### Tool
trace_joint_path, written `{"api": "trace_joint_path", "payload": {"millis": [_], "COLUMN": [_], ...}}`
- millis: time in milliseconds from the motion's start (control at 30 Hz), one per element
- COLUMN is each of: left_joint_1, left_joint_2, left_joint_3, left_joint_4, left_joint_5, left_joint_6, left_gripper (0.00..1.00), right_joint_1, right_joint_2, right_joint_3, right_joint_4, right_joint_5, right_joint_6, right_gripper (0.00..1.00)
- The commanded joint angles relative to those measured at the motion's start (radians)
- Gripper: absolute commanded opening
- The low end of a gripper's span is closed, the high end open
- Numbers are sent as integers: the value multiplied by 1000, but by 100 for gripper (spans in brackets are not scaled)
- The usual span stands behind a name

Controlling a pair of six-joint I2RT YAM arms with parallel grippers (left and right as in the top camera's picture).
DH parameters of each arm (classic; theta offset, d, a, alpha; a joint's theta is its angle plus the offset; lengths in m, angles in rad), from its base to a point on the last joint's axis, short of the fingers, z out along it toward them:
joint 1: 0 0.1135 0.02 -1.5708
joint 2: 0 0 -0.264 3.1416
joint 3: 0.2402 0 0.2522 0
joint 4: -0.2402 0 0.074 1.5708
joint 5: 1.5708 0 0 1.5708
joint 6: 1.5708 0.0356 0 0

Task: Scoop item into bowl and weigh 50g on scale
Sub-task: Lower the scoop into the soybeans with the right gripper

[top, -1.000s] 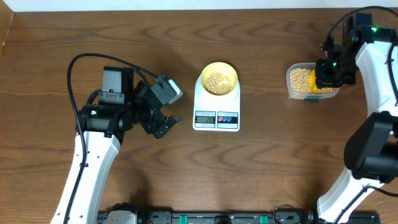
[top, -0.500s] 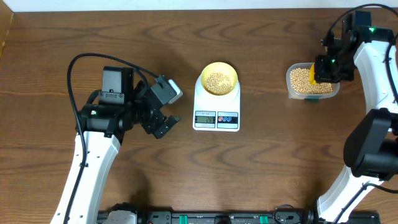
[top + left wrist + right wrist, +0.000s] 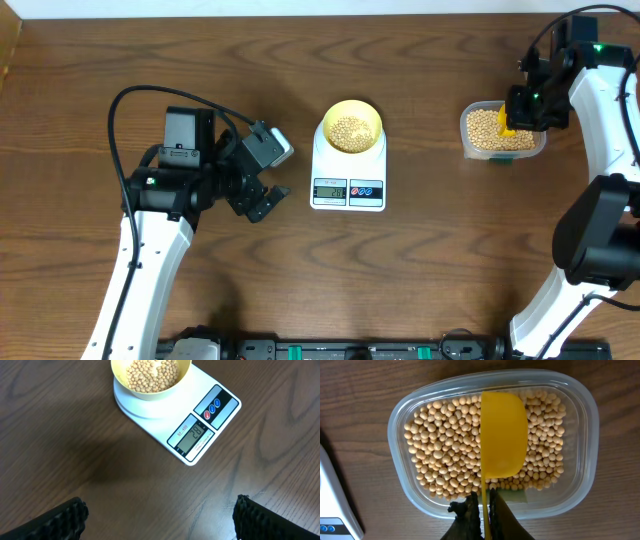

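The right jaws are closed on the thin handle of the single yellow scoop (image 3: pixel 504 435), one black finger (image 3: pixel 469 516) pressed to each side of it. The scoop's cup is turned on its side and lies over the beans (image 3: pixel 445 445) inside the one clear plastic tub (image 3: pixel 581 402), towards the tub's right half. The beans there are far too many to count and cover the tub's floor. The tub sits on the desk (image 3: pixel 75 450) at the far right, well apart from the scale (image 3: pixel 162 425). The left jaws stand wide open and hold nothing; their two dark fingers (image 3: pixel 65 520) hang over bare wood, just to the left of the scale. One white scale rests at the middle of the desk, with one grey display (image 3: pixel 192 437) and three round buttons (image 3: pixel 211 409) on its front edge; the digits are lit but I cannot read them with certainty. One pale-yellow bowl (image 3: pixel 150 396) stands on the scale's weighing plate, and a second, smaller heap of beans fills its bottom.
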Motion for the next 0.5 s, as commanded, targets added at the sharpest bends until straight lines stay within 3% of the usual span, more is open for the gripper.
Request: {"api": "trace_joint_path", "payload": {"millis": [0, 467], "left_joint_1": [3, 3], "left_joint_2": [-1, -1], "left_joint_3": [-2, -2], "left_joint_4": [-3, -3], "left_joint_5": [2, 2], "left_joint_6": [14, 14], "left_gripper": [95, 95], "right_joint_1": [-8, -8], "right_joint_2": [12, 12], "right_joint_3": [14, 57], "right_joint_4": [3, -13], "right_joint_5": [-11, -14], "right_joint_6": [18, 21], "right_gripper": [8, 9]}}
